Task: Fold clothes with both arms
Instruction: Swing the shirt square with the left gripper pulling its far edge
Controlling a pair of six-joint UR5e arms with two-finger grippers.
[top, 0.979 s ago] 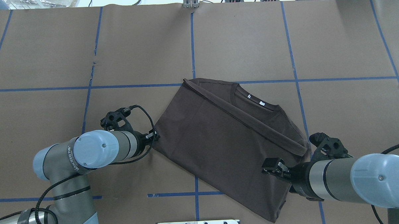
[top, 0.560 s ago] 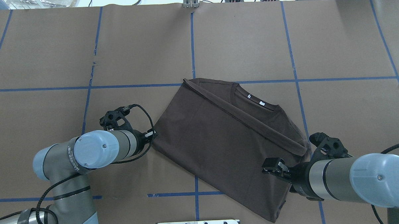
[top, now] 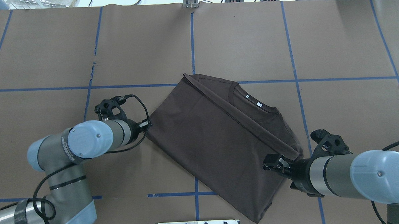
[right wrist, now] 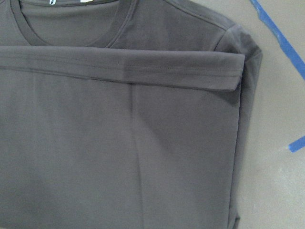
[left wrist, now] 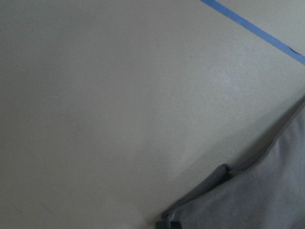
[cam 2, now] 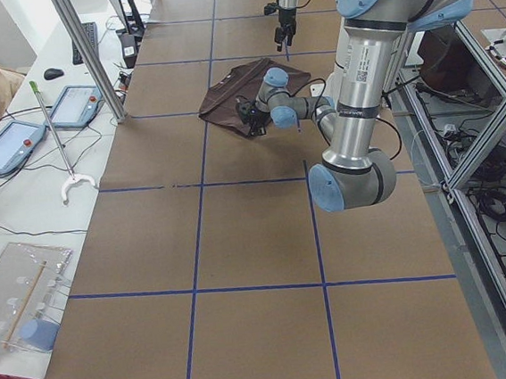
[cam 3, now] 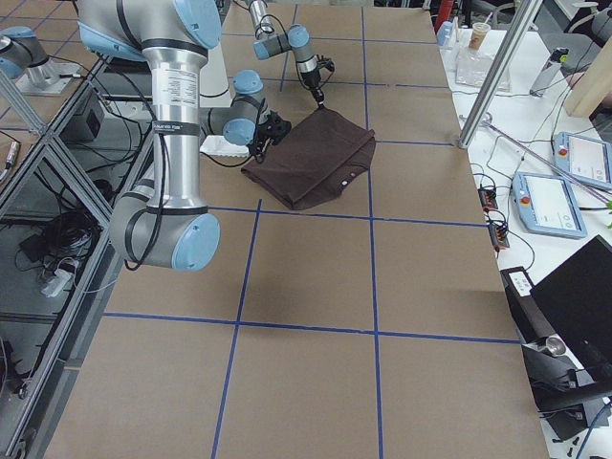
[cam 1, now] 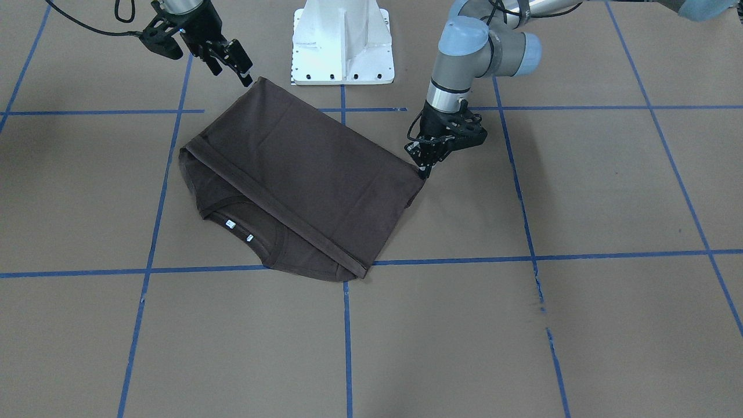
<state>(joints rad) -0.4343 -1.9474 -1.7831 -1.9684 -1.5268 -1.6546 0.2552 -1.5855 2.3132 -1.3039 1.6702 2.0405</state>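
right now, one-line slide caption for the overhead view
Left gripper pinches one corner of the folded T-shirt; right gripper hovers open over the opposite edge.

Even, diffuse light is filling every view, casting only faint shadows on the table paper point(top: 250, 40). Glare is washing out the overhead view's top edge. The left wrist view is rendering blurred and pale, the T-shirt point(left wrist: 276, 191) looking grey; the right wrist view is resolving seams sharply.

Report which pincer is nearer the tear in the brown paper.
Left. The left pincer sits at the T-shirt corner nearest the tear; the right pincer hangs over the shirt's opposite side, farther away.
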